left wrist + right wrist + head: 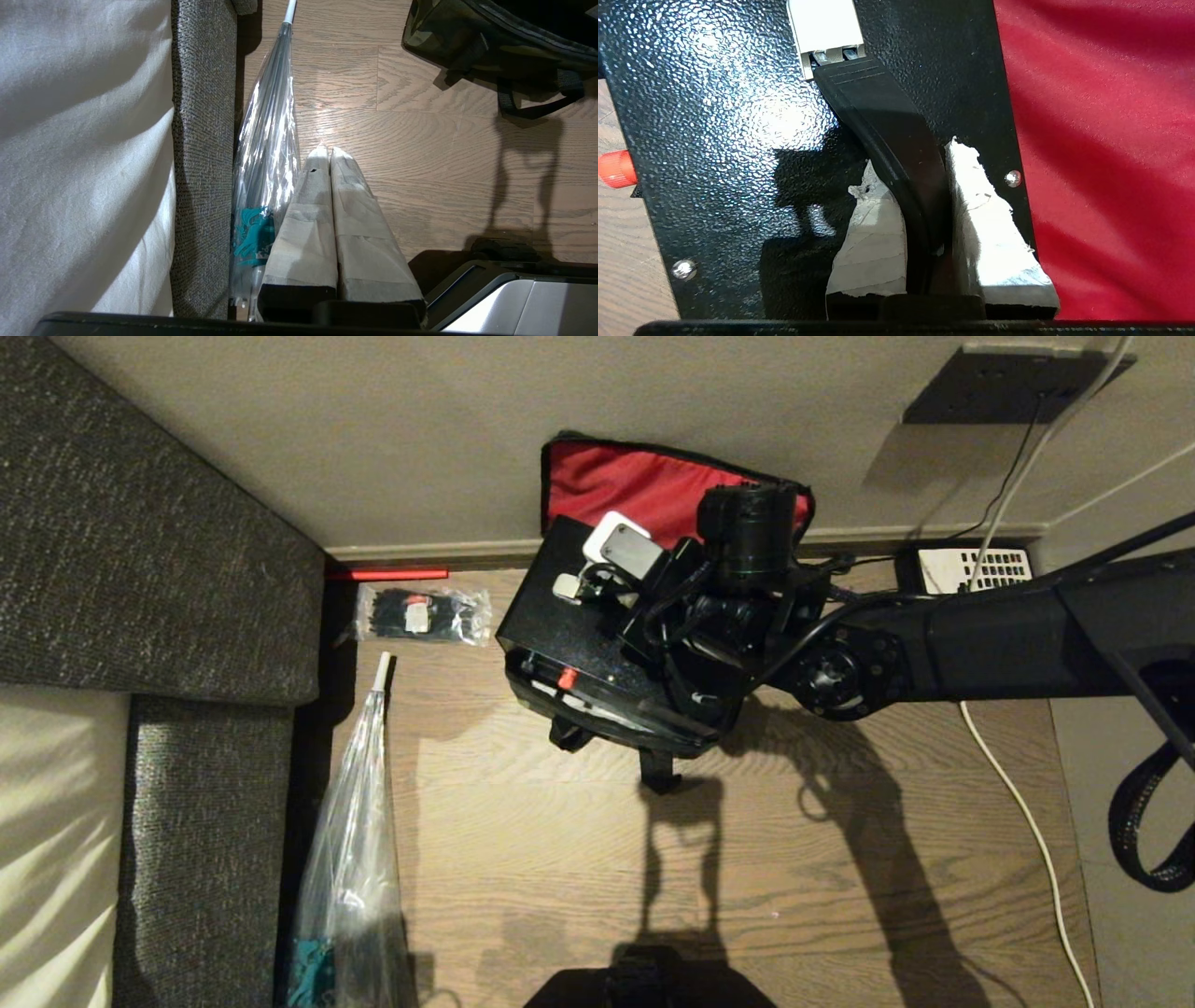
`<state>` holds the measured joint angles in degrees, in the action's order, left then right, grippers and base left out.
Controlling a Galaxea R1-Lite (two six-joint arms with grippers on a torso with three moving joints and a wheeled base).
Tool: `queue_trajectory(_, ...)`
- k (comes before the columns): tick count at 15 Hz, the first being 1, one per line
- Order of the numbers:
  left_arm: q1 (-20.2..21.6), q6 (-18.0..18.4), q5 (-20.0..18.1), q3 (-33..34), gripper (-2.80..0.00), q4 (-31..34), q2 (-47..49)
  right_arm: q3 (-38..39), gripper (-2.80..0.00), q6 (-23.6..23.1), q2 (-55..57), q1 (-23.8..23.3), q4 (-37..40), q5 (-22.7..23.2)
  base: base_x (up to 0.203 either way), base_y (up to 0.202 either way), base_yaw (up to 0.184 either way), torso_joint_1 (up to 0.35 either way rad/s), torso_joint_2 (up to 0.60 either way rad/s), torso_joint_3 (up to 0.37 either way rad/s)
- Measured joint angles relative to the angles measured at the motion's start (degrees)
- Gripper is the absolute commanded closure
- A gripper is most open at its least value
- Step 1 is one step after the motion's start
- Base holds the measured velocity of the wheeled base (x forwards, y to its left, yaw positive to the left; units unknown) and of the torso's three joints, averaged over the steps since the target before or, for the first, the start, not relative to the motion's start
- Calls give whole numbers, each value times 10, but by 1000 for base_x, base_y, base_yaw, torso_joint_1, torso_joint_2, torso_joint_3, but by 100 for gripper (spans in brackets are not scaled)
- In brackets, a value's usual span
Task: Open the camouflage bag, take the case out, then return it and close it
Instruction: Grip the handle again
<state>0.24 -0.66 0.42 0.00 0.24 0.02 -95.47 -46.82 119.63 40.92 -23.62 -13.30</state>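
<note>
The camouflage bag [665,726] stands on the wooden floor by the wall, its lid thrown back with the red lining [635,485] showing. The case [569,625], a black speckled box with a small red knob [566,679], sits tilted over the bag's opening. How deep it reaches into the bag is hidden. My right gripper [908,154] is shut on the case's black handle [878,107], a taped finger on each side. In the head view the right gripper [658,602] sits under its wrist camera. My left gripper [325,151] is shut and empty, parked low over the floor, away from the bag [448,32].
A clear packet of black items [420,614] lies left of the bag. A wrapped umbrella [350,859] lies along the grey sofa [140,523]. A telephone [976,569] sits by the wall on the right, with a white cable [1027,821] running down the floor.
</note>
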Motion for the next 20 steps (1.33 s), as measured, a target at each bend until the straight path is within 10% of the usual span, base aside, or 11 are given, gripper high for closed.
queue_trajectory(13,0,0,0,0,0,0,0,17,0,25,97,-32,-52,-4,0,0,0,0,0,0)
queue_trajectory(14,0,0,0,0,0,0,0,13,-280,26,103,-33,-56,-4,0,0,0,0,0,0)
queue_trajectory(20,0,0,0,0,0,0,0,28,-280,26,107,-33,-57,-2,0,0,0,0,0,0)
